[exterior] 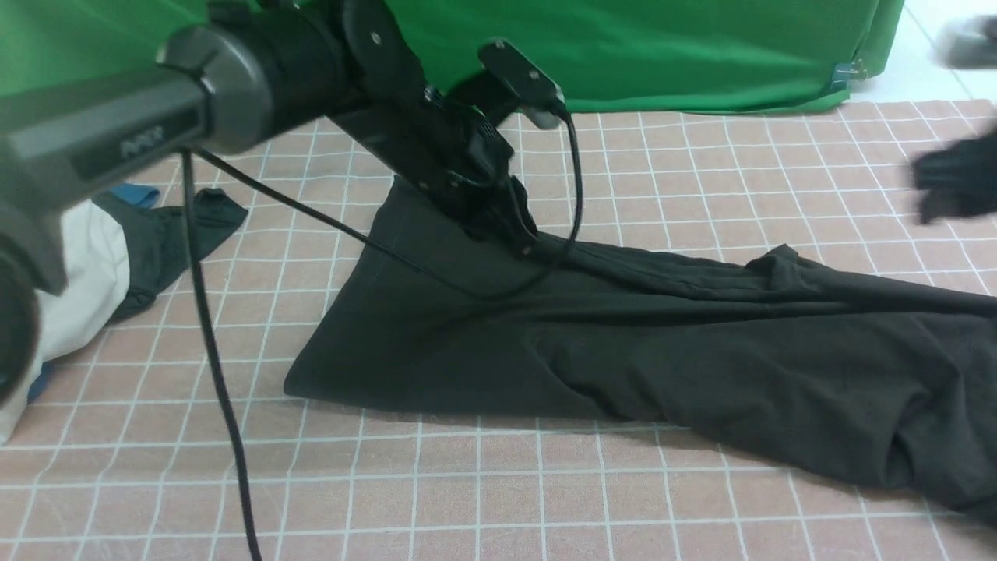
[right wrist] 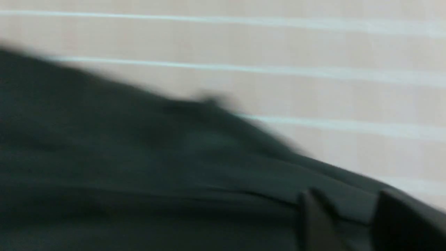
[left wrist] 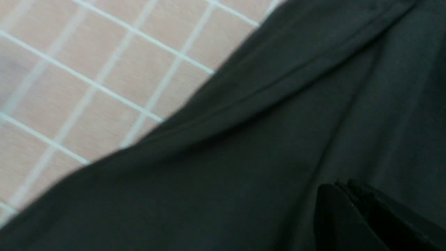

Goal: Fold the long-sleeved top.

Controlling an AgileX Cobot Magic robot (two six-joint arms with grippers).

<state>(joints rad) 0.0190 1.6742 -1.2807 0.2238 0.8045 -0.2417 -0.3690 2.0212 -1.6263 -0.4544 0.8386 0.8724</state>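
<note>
Across the bench (exterior: pixel 483 499), covered w/ a pink cloth gridded in white lines, lies the long-sleeved top (exterior: pixel 701 351): very dark, spread from about the centre out past the right edge of the front view, its near-left corner flat, the rest bunched in folds. Behind the bench hangs a green backdrop (exterior: pixel 662 47), reaching down to the far edge.

The left arm (exterior: pixel 257 70) cuts diagonally across the upper left of the front view and blocks much of that side; its black cables (exterior: pixel 210 335) droop over the bench and across the top's left part. The left claw (exterior: pixel 510 234) is above the top near its far edge, fingers together and holding nothing, the fabric there lying below it. In the left wrist view the top (left wrist: pixel 261 157) fills most of the frame, w/ the claw (left wrist: pixel 348 188) tips pressed together above it.

At far left sits a white garment (exterior: pixel 78 288), w/ a smaller dark cloth (exterior: pixel 171 234) w/ blue trim lying on and beside it, well apart from the top.

The right claw (exterior: pixel 954 183) shows as a blur at the right edge, above the top, not touching it. In the right wrist view, heavily blurred, its fingers (right wrist: pixel 313 219) stand apart over the top (right wrist: pixel 139 174), nothing between them.
</note>
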